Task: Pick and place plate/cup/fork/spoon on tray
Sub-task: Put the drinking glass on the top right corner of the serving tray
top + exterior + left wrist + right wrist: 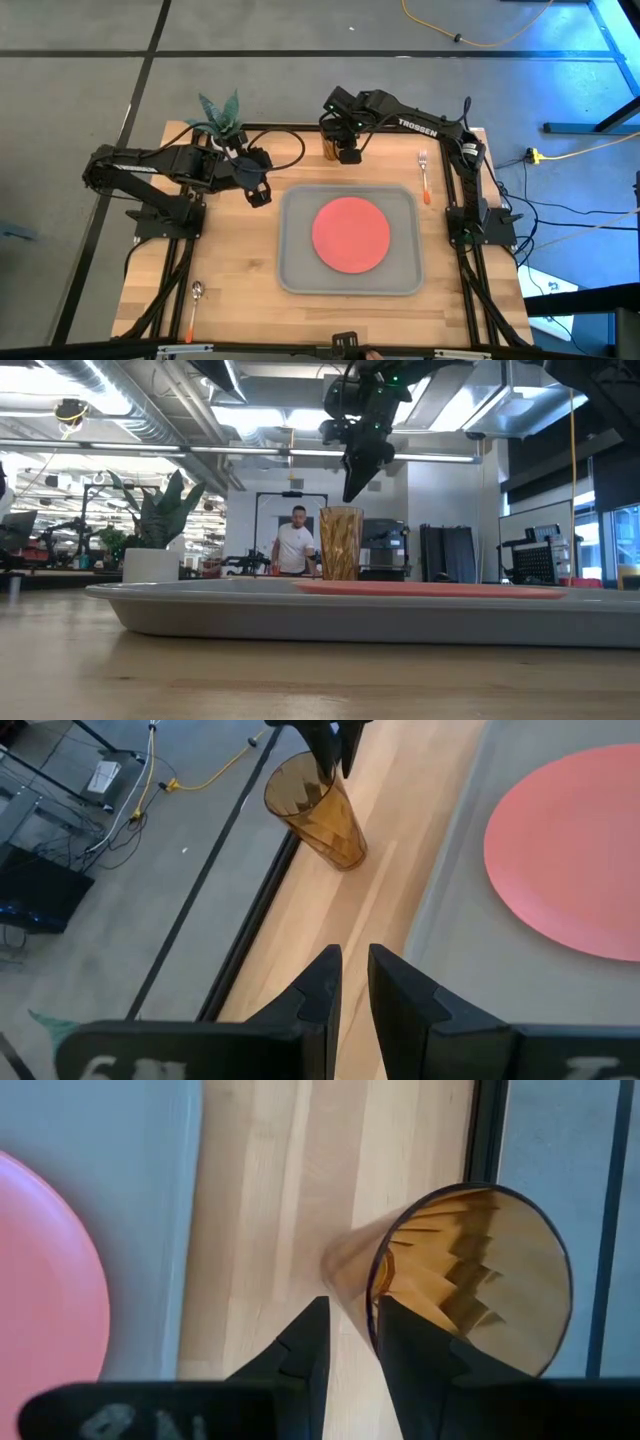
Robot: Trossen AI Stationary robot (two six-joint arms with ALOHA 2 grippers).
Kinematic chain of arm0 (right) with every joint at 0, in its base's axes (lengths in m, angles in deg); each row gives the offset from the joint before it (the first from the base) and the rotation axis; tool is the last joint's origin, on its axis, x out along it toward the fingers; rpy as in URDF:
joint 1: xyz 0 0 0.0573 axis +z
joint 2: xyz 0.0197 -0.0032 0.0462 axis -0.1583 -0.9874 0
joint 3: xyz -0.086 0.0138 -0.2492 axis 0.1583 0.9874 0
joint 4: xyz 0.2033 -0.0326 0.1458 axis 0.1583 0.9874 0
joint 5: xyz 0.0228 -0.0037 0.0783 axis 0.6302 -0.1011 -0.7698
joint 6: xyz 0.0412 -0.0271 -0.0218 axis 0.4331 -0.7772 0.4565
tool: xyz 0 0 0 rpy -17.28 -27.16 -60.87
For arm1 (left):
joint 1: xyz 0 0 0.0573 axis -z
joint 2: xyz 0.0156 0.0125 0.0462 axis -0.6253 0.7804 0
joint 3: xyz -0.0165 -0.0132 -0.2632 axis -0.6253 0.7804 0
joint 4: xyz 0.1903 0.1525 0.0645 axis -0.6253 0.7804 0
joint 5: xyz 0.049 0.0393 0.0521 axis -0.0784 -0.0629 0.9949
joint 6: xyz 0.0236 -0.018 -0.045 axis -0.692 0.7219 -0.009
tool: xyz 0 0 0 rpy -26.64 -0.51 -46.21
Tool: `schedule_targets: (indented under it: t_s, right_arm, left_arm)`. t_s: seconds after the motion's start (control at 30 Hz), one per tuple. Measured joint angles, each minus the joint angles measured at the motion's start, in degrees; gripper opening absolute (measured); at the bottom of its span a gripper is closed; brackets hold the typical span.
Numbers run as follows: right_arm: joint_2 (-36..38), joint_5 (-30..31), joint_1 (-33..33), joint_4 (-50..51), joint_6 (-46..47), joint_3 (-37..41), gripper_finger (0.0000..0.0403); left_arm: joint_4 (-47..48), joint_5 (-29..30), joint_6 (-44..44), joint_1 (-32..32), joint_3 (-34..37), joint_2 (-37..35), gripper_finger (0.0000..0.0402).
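The coral plate (350, 234) lies flat in the middle of the grey tray (295, 200). The amber cup (330, 148) stands upright on the table beyond the tray's far edge. My right gripper (350, 1315) hangs just above the cup's near rim, pointing steeply down, its fingers a narrow gap apart. In the low view its tips (350, 495) end slightly above the cup (341, 545). The fork (424, 175) lies on the table right of the tray. The spoon (194, 305) lies near the front left corner. My left gripper (355, 955) waits by the tray's far left corner, its fingers narrowly apart.
A white pot with a green plant (220, 115) stands at the table's far left corner, behind my left arm. Bare wood shows left of the tray and along the front edge. A person (296, 540) stands in the room beyond the table.
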Motion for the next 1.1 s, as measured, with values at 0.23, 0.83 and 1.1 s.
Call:
schedule_targets:
  t_s: [0.23, 0.83, 1.1]
  right_arm:
    - [-0.2, 0.0, 0.0, -0.1, 0.0, 0.0, 0.0088]
    - [-4.8, 6.6, -0.4, -1.4, -0.5, 0.2, 0.0017]
    - [-4.9, 7.0, -0.1, 2.7, -0.8, -3.0, 0.0011]
  left_arm:
    - [0.0, 0.0, 0.0, 0.0, 0.0, 0.0, 0.0047]
    - [0.3, 0.0, 0.0, 0.0, 0.0, 0.0, 0.0047]
    - [0.3, 0.0, 0.0, 0.0, 0.0, 0.0, 0.0047]
